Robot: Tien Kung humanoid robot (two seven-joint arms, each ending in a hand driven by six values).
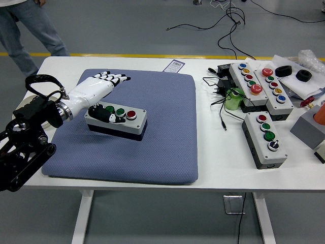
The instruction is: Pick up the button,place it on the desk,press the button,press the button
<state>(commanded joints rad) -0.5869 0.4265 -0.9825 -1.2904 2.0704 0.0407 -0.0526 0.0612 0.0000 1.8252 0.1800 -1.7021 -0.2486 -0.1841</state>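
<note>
Fingers [112, 77] stretched out straight and slightly spread, pinching nothing, pointing up and to the right over the far left part of the blue mat [167, 147]. Thumb [104, 116] bent down onto the top of the button box [116, 121], just in front of its green buttons [120, 112]. White left hand [94, 91] raised above the box's left end, joined to a black arm [25, 147] coming in from the lower left corner. Three-button grey box resting on the mat, left of its middle, with a red button [131, 114] just right of the two green ones. Mat spread over the left half of the white tabletop [213, 168]. Well apart to the right, three more button boxes [264, 138] among black cables [223, 96] and a green object [234, 99]. At the tabletop's far edge, a small printed label [175, 66]. At top left, beyond the tabletop, a person's legs [25, 30] in jeans.
</note>
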